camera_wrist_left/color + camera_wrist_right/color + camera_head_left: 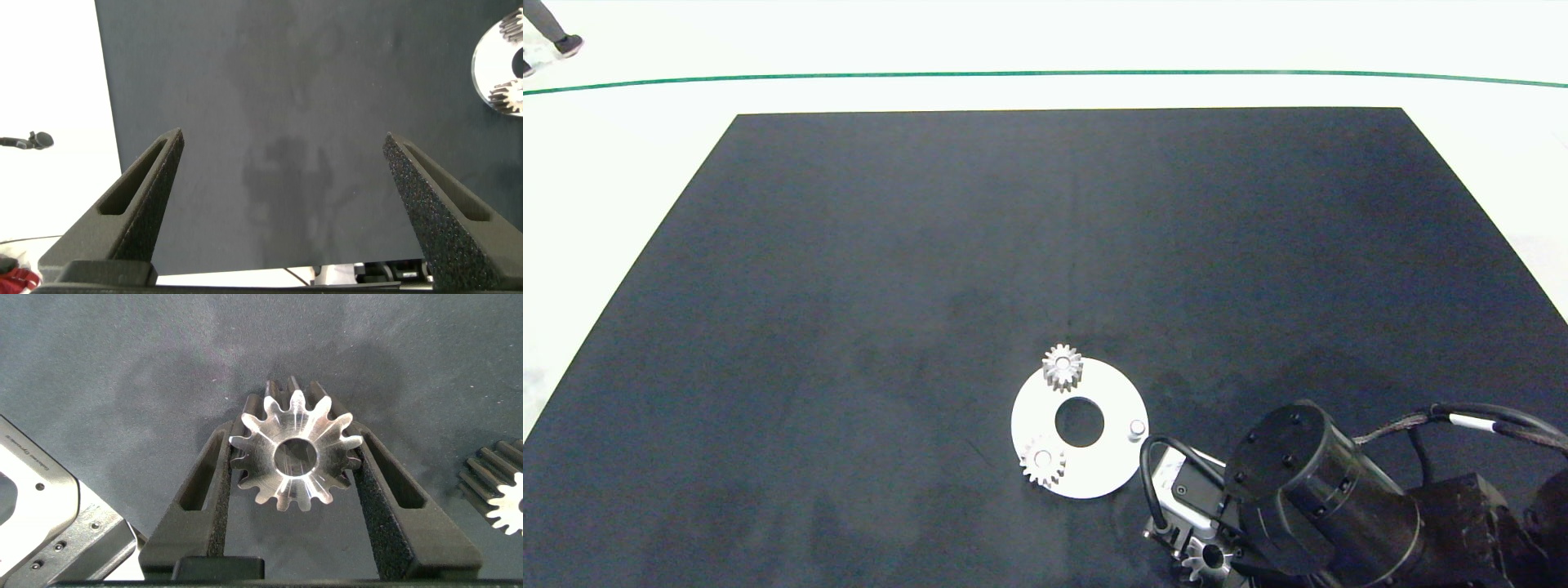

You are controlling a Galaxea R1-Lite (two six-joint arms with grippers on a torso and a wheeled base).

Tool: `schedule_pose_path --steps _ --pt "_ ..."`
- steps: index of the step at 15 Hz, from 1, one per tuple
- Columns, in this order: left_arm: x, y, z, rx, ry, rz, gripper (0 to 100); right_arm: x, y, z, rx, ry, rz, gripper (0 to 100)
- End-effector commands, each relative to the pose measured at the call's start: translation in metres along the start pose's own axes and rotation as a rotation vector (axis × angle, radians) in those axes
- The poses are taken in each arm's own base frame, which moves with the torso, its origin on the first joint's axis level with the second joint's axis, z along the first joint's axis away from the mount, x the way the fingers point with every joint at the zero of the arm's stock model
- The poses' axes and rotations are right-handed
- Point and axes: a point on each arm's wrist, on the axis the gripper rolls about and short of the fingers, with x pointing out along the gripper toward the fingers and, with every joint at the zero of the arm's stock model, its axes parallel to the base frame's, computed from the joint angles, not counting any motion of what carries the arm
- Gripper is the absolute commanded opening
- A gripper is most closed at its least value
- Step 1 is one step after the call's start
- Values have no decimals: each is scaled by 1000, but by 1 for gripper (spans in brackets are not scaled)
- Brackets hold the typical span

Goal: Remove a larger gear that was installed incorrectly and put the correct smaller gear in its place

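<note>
Larger gear [294, 457] sits between the two fingers of the right gripper [294, 439], which are closed in narrowly against its teeth on either side; its bright face and round centre hole look up at the wrist camera, and a darker underside shows beyond its far teeth. Whether it rests on the black mat [849, 286] or hangs just above it I cannot tell. The right arm [1339, 506] reaches in at the near right corner of the mat, just beside the white disc [1094, 474]. On that disc two small gears stand, one at the far rim [1062, 366] and one at the near left rim [1042, 462], while a short peg [1137, 429] at the right rim stands bare. The smaller gear [500, 490] lies on the mat near the held one, only partly in sight. The left gripper [283, 139] hangs wide open over bare mat, with the disc well off to one side.
</note>
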Motion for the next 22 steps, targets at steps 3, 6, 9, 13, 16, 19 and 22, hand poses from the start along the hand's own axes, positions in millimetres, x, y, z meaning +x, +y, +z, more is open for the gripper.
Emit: schedule_pose_path --steps 3,6,9,13,16,19,22 --pt "0 0 0 0 4 1 100 6 1 -1 -7 24 -2 100" --pt "0 0 0 0 4 1 100 -1 0 0 2 -6 1 100" --pt "0 0 -1 1 5 0 100 -34 -11 -3 37 -113 -15 100" --pt "0 0 -1 1 5 1 100 -49 -58 -30 222 -123 -127 100" --pt "0 0 -1 0 6 3 100 -56 -79 -40 316 -151 -103 100" --pt "0 0 -1 0 6 3 100 -47 -86 -39 343 -136 -115 100" --pt "0 0 -1 0 4 3 100 -24 -92 -30 356 -133 -121 100"
